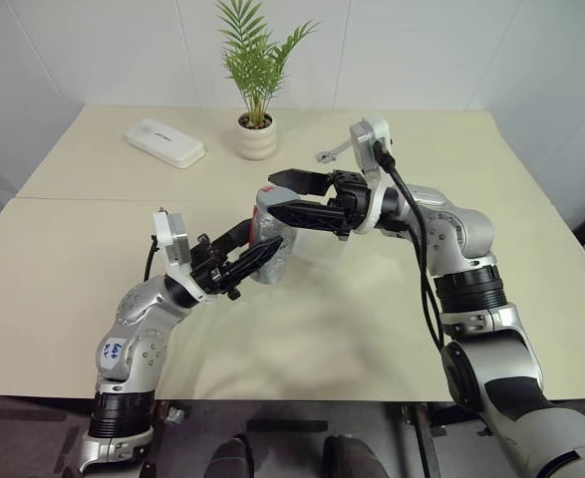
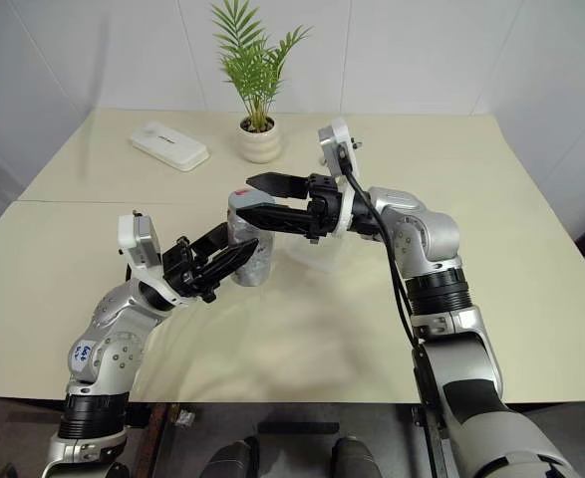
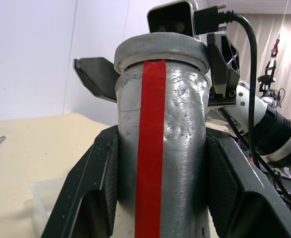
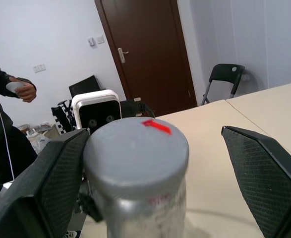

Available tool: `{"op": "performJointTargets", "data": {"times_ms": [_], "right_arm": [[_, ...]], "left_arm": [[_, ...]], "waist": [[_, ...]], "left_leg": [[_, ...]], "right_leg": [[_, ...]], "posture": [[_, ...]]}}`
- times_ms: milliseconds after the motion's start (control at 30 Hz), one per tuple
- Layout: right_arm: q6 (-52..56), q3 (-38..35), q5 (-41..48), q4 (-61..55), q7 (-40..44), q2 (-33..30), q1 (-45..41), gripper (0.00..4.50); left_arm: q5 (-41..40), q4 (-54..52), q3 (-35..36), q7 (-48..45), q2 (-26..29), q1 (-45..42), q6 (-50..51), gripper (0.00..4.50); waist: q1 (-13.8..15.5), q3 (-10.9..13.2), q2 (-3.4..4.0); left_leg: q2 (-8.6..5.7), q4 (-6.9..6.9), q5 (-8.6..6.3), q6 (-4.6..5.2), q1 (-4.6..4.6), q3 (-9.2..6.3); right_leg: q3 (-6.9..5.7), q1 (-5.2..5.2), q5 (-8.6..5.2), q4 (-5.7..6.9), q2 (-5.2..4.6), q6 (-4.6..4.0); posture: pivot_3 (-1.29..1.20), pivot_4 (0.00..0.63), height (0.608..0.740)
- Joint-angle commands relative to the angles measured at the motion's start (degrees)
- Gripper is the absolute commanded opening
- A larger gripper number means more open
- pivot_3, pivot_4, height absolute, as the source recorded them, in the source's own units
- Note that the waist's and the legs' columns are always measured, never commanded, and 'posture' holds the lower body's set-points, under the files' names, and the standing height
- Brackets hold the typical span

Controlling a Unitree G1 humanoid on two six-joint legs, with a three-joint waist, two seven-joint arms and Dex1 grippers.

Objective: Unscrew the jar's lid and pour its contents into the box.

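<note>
Jar point(image 1: 272, 249) upright above the worktop point(image 1: 93, 299), pinched at its body by the left hand point(image 1: 247, 261), grey lid point(image 4: 135, 148) on top, right hand point(image 1: 290, 195) spread wide around the lid, clear box point(image 3: 46, 203) just behind, potted plant point(image 1: 256, 124) further back

The left gripper point(image 1: 257, 256) is clamped tight, angled up and rightward. The right gripper point(image 1: 284, 195) points left, its fingers point(image 4: 264, 173) spread wide.
</note>
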Motion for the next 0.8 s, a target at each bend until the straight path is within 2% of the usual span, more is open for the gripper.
{"op": "performJointTargets", "data": {"times_ms": [33,333,800], "right_arm": [[-0.99,-3.20,0.95,0.05,0.26,-1.54,-0.03,4.46],[0.96,-3.07,2.78,-1.91,2.96,-1.66,0.69,4.46],[4.90,-0.88,3.23,-3.08,2.67,-1.26,-0.46,4.46]], "left_arm": [[-1.15,-2.21,-0.11,-1.75,0.66,-0.50,-0.57,1.95],[-1.29,-2.61,0.10,-1.75,0.87,0.00,-0.38,1.95],[-1.12,-2.70,0.29,-1.90,1.00,0.05,-0.42,1.95]], "waist": [[-0.03,0.00,0.00],[0.02,0.00,0.00],[0.03,0.00,0.00]], "left_leg": [[0.00,0.00,0.00,0.00,0.00,0.00],[0.00,0.00,0.00,0.00,0.00,0.00],[0.00,0.00,0.00,0.00,0.00,0.00]], "right_leg": [[0.00,0.00,0.00,0.01,0.00,0.00],[0.00,0.00,0.00,0.00,0.00,0.00],[0.00,0.00,0.00,0.00,0.00,0.00]], "posture": [[0.00,0.150,0.740],[0.00,0.150,0.740],[0.00,0.150,0.740]]}}
